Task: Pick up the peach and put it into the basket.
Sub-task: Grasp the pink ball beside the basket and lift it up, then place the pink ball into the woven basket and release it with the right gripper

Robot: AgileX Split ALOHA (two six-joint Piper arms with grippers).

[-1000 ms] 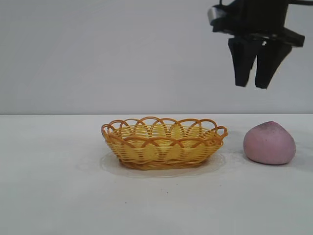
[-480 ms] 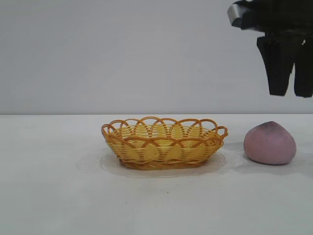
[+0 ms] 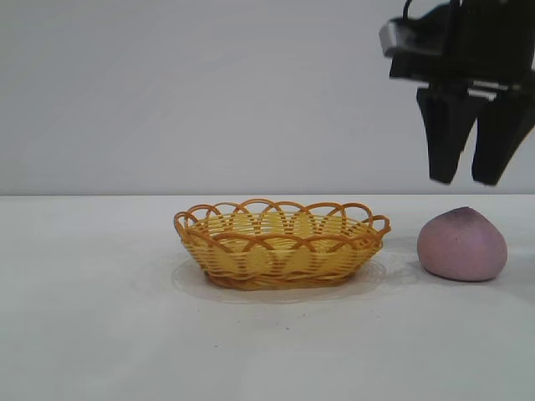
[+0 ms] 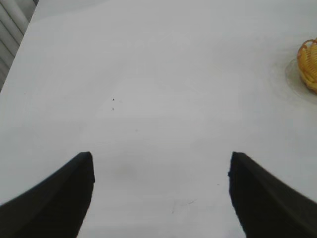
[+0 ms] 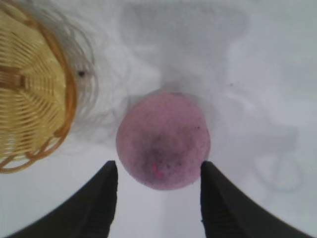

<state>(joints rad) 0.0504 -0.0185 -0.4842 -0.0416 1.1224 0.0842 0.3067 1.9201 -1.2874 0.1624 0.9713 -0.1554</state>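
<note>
Exterior view first, nearest ground: bare white desk point(image 3: 100, 334) fills the foreground, with a few dark specks on it. Behind that sits the basket point(image 3: 281, 243), whole and unobstructed, its looped rim clear all round. The peach point(image 3: 462, 244) rests on the desk just beside the basket's right end, apart from it, with a strip of desk showing between them. Its right side lies close to the picture's edge, though none of it is cut off. Above the peach hangs the right gripper point(image 3: 472, 180), clear of the fruit, fingers point(image 3: 445, 142) pointing down and parted. The arm above it is cut off by the top and right edges, so little of it can be made out.

From the right wrist, the peach point(image 5: 163, 140) lies beyond the two dark fingers point(image 5: 96, 203), which stand narrower than the fruit and touch nothing. Only part of the basket point(image 5: 30, 89) shows, cropped at the edge. Open desk point(image 5: 257, 74) spreads beyond the peach.

From the left wrist, the left gripper point(image 4: 161, 171) hovers over bare desk point(image 4: 148, 64), its fingers point(image 4: 59, 198) spread wide and cropped. A sliver of basket point(image 4: 309, 64) shows at the edge, well apart. The desk's far edge shows at one corner.
</note>
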